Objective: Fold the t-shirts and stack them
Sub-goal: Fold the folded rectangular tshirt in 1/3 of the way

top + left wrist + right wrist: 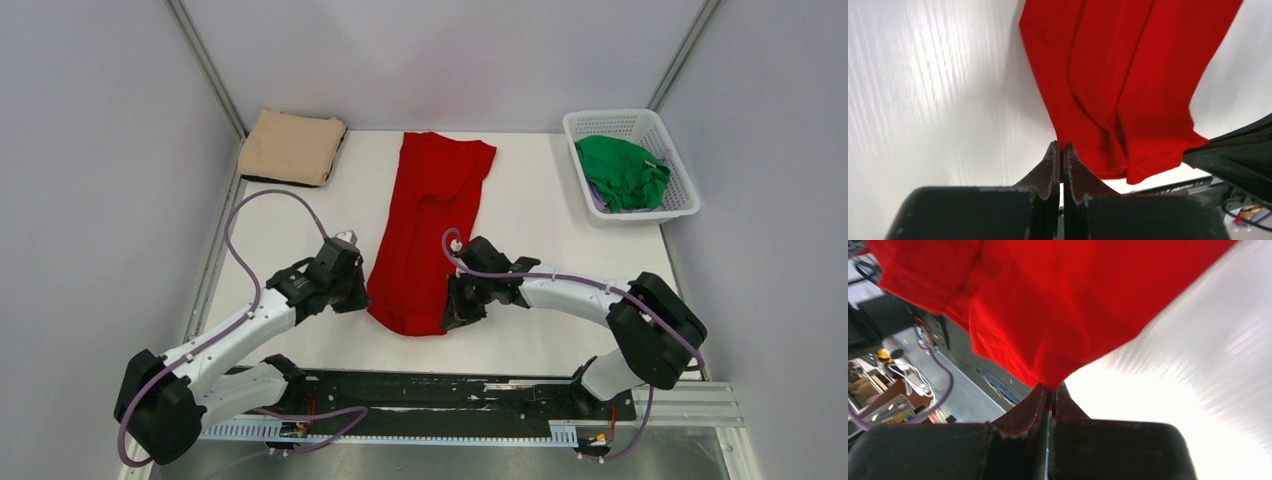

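The left gripper point(1060, 146) has its fingers pressed together on the near left corner of the bright red cloth t-shirt point(425, 225). The right gripper point(1052, 387) pinches the near right corner in the same way. The shirt lies as a long narrow strip on the white counter point(540, 230), reaching away from both grippers. Far beyond the left gripper lies the folded tan beige t-shirt point(292, 146). Beyond the right gripper, the green t-shirt point(620, 170) is crumpled in the white plastic lattice basket point(610, 115).

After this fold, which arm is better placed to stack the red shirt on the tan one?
Likely left: the tan shirt lies far left, nearer the left gripper than the right gripper; each pinches the red shirt.
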Robot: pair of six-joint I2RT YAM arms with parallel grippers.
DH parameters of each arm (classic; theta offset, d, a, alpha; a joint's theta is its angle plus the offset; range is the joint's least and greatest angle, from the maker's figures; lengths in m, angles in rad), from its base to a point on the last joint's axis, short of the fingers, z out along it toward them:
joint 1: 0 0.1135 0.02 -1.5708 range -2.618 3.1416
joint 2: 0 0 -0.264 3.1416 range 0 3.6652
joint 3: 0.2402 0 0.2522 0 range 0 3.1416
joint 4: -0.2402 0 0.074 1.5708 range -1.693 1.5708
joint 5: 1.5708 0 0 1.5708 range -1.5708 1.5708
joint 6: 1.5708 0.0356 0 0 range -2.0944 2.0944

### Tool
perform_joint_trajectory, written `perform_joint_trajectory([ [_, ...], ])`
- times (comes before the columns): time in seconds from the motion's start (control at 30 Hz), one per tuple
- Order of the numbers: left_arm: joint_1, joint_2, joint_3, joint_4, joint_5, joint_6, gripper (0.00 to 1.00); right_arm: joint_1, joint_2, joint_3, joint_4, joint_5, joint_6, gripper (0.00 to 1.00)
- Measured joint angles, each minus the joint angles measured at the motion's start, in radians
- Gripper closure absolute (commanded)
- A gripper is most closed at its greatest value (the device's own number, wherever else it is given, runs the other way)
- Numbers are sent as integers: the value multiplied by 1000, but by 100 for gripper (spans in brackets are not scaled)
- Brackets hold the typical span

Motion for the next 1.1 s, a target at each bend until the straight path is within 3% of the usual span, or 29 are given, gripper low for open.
perform_joint_trajectory([
  [0.4, 60, 391, 331, 151, -62, 98, 100, -233, 67, 232, -27, -34, -98, 100],
  [0.77, 154, 711, 646, 167, -75, 214, 100, -391, 276, 452, -79, -35, -142, 100],
  [1.1, 193, 896, 847, 148, -69, 286, 100, -489, 395, 578, -87, -58, -143, 99],
])
